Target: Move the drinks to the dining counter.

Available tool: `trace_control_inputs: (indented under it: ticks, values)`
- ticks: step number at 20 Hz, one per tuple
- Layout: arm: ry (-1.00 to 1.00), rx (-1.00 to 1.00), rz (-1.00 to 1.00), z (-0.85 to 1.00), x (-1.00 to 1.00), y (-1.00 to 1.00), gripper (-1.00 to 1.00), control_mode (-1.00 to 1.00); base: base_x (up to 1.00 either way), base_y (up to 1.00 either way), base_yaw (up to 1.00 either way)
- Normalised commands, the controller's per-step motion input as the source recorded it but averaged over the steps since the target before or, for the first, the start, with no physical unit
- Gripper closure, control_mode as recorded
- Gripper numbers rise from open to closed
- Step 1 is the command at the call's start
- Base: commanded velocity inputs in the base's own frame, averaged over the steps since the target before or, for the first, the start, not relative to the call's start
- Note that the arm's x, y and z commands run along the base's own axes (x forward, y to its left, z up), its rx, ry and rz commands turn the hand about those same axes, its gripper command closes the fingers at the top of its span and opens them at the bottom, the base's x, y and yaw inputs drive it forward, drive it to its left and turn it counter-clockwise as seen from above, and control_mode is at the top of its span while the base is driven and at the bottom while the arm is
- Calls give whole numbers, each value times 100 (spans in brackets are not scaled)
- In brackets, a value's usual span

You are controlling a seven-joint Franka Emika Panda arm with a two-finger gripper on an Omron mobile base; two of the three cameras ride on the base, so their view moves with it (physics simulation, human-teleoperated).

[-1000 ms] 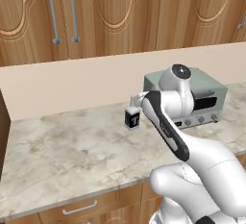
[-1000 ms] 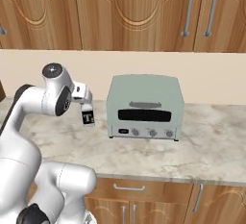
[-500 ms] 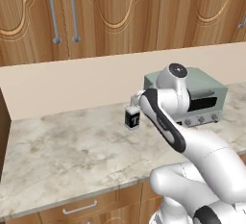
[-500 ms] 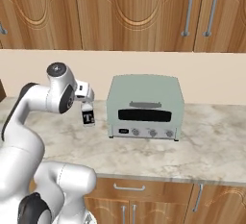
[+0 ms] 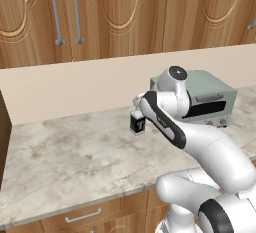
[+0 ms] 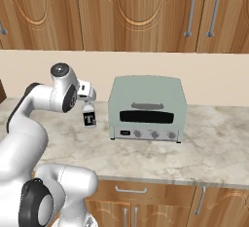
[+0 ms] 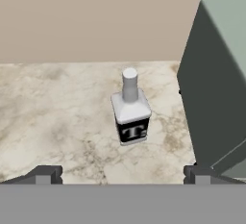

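Note:
A short clear bottle with a black label (image 5: 137, 123) (image 6: 89, 118) (image 7: 131, 115), one of the drinks, stands upright on the marble worktop (image 5: 75, 152). It is just left of a pale green toaster oven (image 6: 146, 109). My gripper (image 7: 122, 175) hovers above and in front of the bottle, open, with nothing between its fingertips (image 7: 45, 175). The bottle sits centred between them, still some way off. In the right base view the white hand (image 6: 85, 90) hangs directly over the bottle's cap. The dining counter is out of view.
The toaster oven (image 5: 212, 97) (image 7: 221, 74) stands close on the bottle's right. A beige wall (image 5: 75, 89) runs behind the worktop, with wooden cabinets (image 6: 121, 11) above. A dark wood panel (image 5: 3, 142) bounds the far left. Drawers (image 6: 141, 192) sit under the front edge.
The arm has crept slightly towards the bottle, bringing the hand over it. The bottle and toaster oven have not moved. The jaws have stayed open.

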Motion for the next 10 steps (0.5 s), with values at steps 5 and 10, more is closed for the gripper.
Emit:
trace_control_inputs:
  ticks: [5, 10]
  values:
    - [0, 0, 0, -5, 29, 5, -100, -100, 0, 0, 0]
    - [0, 0, 0, -2, 18, 0, -100, -100, 0, 0, 0]
